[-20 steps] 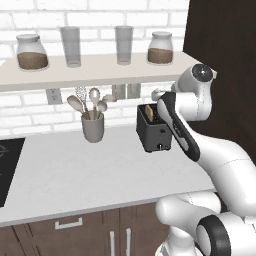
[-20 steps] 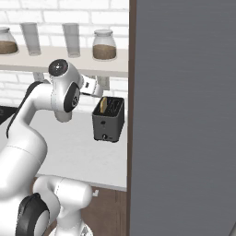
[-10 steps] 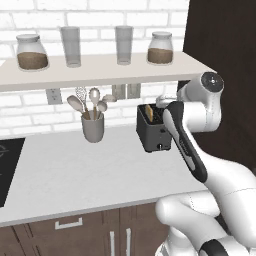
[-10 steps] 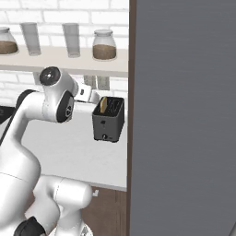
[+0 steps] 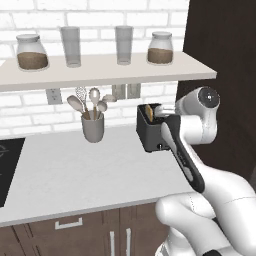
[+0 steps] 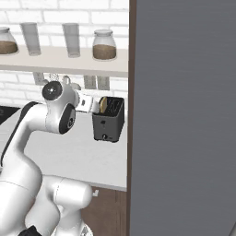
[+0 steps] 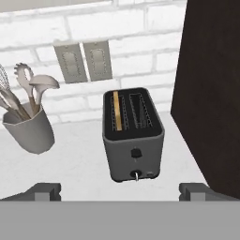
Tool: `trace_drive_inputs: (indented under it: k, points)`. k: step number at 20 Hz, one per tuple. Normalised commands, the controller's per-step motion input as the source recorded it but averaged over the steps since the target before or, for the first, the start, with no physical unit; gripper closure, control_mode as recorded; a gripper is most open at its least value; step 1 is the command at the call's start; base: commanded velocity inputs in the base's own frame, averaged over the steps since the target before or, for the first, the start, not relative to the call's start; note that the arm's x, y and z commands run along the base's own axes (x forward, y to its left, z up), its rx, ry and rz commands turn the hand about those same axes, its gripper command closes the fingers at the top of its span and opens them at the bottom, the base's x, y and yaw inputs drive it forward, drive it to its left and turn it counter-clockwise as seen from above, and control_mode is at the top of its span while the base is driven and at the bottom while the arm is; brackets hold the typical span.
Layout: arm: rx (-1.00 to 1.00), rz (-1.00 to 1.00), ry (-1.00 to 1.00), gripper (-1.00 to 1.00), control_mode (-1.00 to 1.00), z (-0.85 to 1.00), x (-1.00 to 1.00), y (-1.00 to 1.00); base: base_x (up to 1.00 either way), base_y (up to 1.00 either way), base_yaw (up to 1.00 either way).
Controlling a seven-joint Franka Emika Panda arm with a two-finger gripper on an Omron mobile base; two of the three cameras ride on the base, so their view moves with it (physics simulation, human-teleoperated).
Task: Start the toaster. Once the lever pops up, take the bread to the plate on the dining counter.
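My arm (image 5: 200, 130) is glossy white with rounded, bulging shells, and a dark strip runs along the forearm between two of them. A round dark grey cap with a small light centre sits on my elbow joint (image 6: 52, 91). My two finger tips (image 7: 44, 191) are small, dark grey and blocky.

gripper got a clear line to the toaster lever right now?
Probably yes. In the hand view the toaster sits straight ahead on the counter, front facing the open gripper, with nothing between. The utensil cup stands off to one side, the dark panel to the other.
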Motion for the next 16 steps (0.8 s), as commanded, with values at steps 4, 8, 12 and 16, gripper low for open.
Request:
trace_drive_inputs:
  k: [4,8,12,16]
  points:
    - [0.0,0.0,0.0,-1.0,-1.0,-0.15,0.41,0.0,0.0,0.0,0.0]
    - [0.0,0.0,0.0,-1.0,-1.0,-0.21,0.5,0.0,0.0,0.0,0.0]
    - [0.0,0.0,0.01,-1.0,-1.0,-0.25,0.57,0.0,0.0,0.0,0.0]
    - [0.0,0.0,0.01,-1.0,-1.0,-0.25,0.47,0.0,0.0,0.0,0.0]
